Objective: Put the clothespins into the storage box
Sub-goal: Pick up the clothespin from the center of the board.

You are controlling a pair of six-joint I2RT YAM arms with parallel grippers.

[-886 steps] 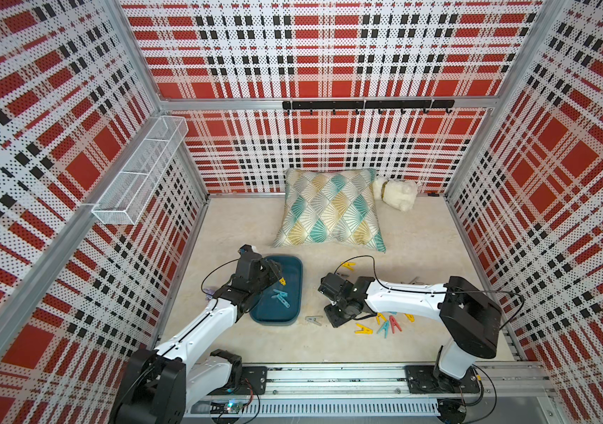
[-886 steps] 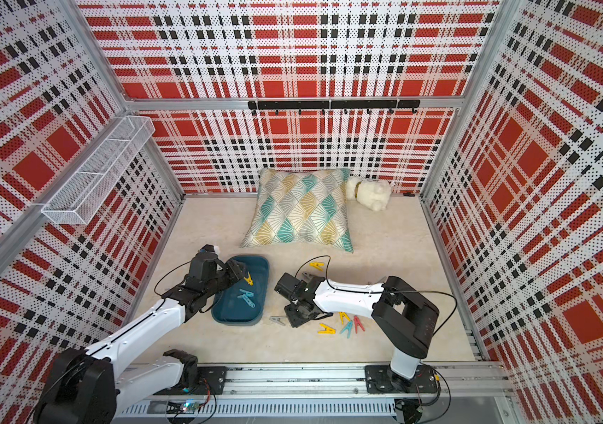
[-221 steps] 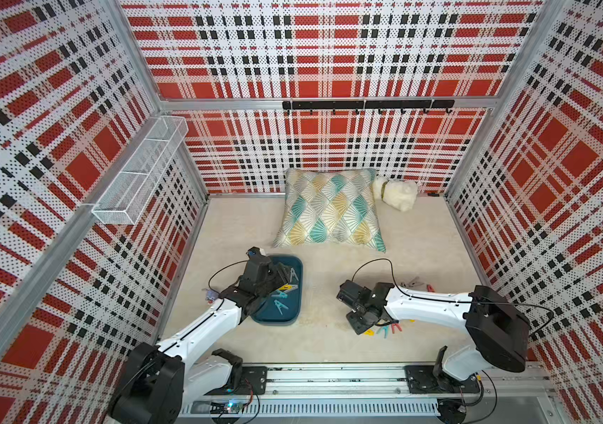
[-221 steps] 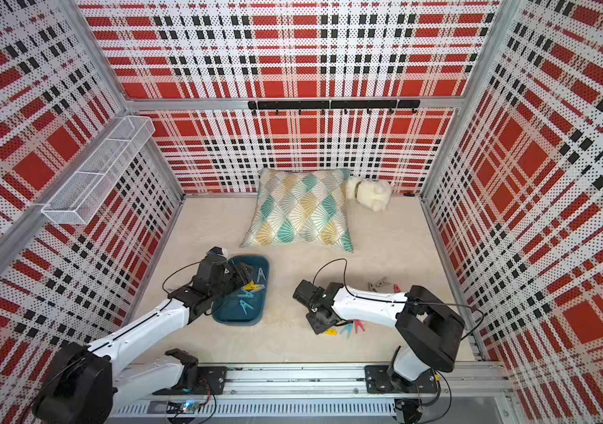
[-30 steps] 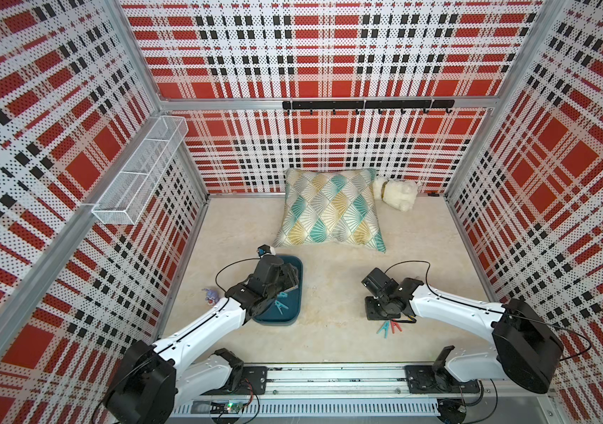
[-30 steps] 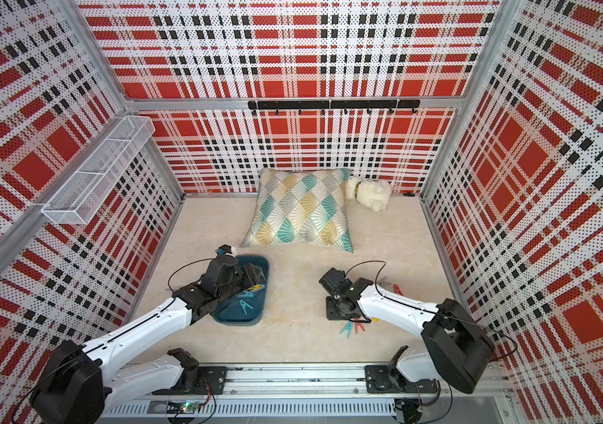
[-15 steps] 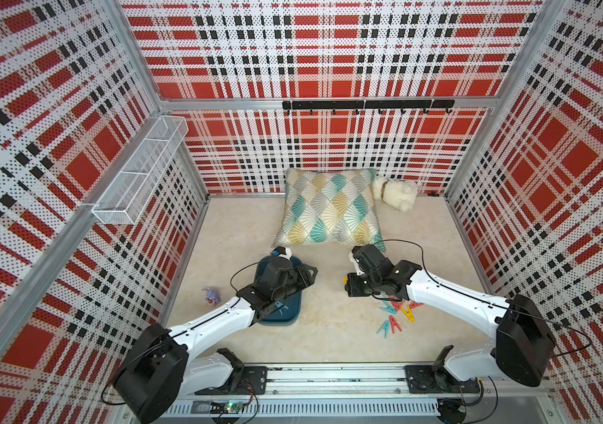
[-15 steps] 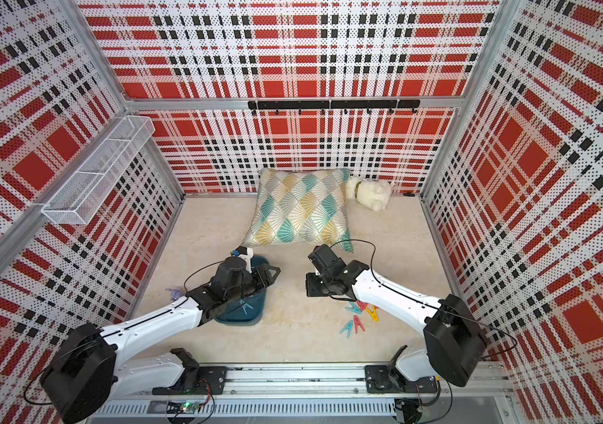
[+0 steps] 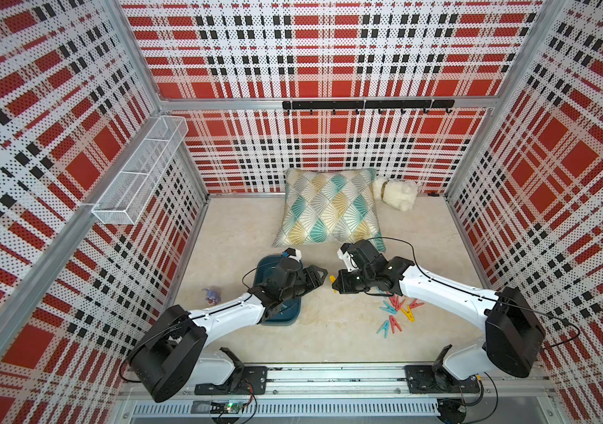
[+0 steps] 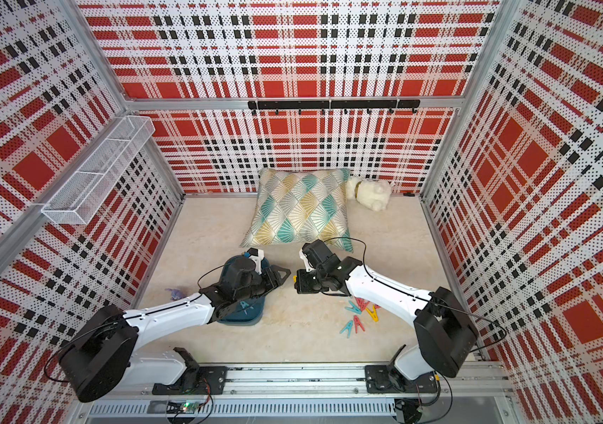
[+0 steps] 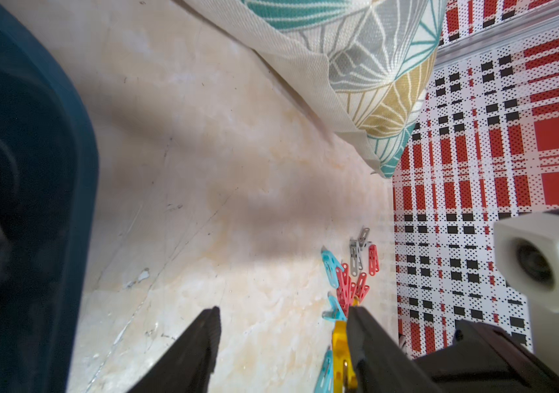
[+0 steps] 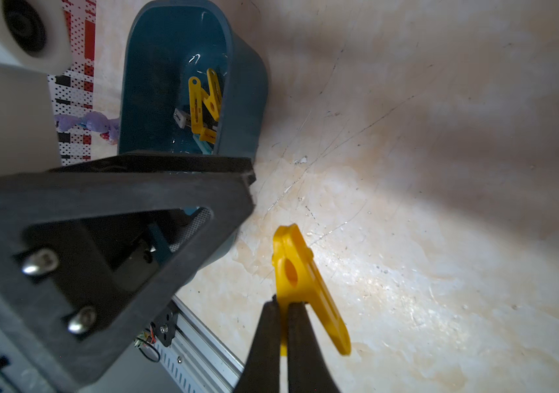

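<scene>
My right gripper [image 12: 281, 306] is shut on a yellow clothespin [image 12: 300, 279] and holds it off the floor, right of the storage box [image 12: 244, 85]. In both top views this gripper [image 9: 333, 285] faces my left gripper [image 9: 321, 275], tips almost meeting. The left gripper [image 11: 283, 323] is open; the yellow clothespin [image 11: 341, 343] sits just beyond its fingertips [image 11: 363, 333], not between them. The dark teal storage box [image 9: 281, 318] lies under the left arm and holds several clothespins [image 12: 203, 102]. More clothespins [image 9: 397, 310] lie loose under the right arm.
A patterned pillow [image 9: 329, 209] and a white plush toy [image 9: 395, 192] lie at the back. A small purple toy [image 9: 212, 293] sits left of the box. A white wire basket [image 9: 138, 172] hangs on the left wall, a black hook rail [image 9: 366, 104] on the back wall.
The right gripper has carried the yellow clothespin from the loose pile leftward toward the box. The left gripper has swung right off the box, and the two tips have closed in.
</scene>
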